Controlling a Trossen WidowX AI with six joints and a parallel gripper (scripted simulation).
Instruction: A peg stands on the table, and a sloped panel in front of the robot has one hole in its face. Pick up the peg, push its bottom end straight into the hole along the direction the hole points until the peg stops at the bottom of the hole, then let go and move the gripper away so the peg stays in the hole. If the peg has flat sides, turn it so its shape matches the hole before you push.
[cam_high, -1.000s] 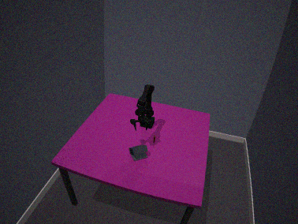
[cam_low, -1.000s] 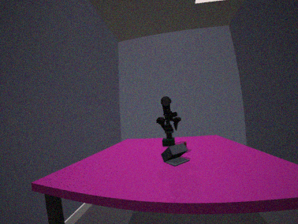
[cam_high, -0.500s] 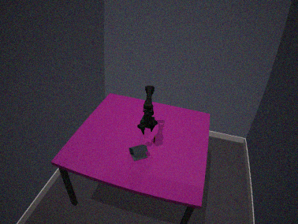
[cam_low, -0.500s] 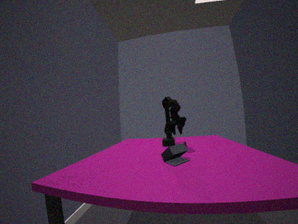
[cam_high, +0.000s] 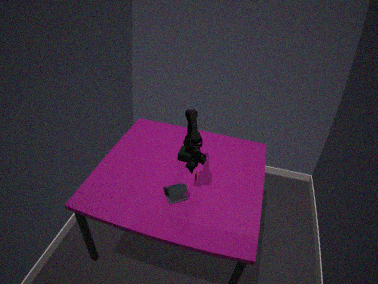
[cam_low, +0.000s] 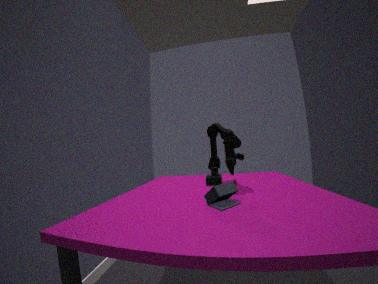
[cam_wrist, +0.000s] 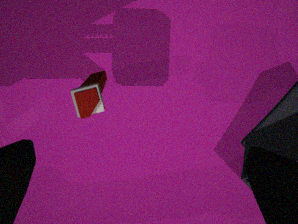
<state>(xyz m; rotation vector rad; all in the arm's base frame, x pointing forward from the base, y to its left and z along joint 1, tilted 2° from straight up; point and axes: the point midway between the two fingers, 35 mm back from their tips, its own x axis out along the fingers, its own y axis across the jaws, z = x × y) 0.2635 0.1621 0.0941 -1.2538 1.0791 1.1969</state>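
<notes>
Peg (cam_wrist: 88, 100), red, upright on magenta table (cam_high: 140, 165), seen from above in wrist view, up and left of centre, apart from both fingers. Gripper (cam_wrist: 143, 203) spread wide, grasping nothing, pointing down over table. Sloped panel (cam_high: 176, 193) nearby, only its dark corner at wrist view's right edge.

The scene holds one magenta table (cam_high: 140, 200) with two of its dark legs (cam_high: 86, 235) in view. On it stands one black arm (cam_high: 191, 131) ending in one claw (cam_wrist: 140, 183), whose two fingers show at the frame edges of the wrist view. There is one red peg (cam_wrist: 87, 100) and one grey sloped panel (cam_high: 176, 193).
</notes>
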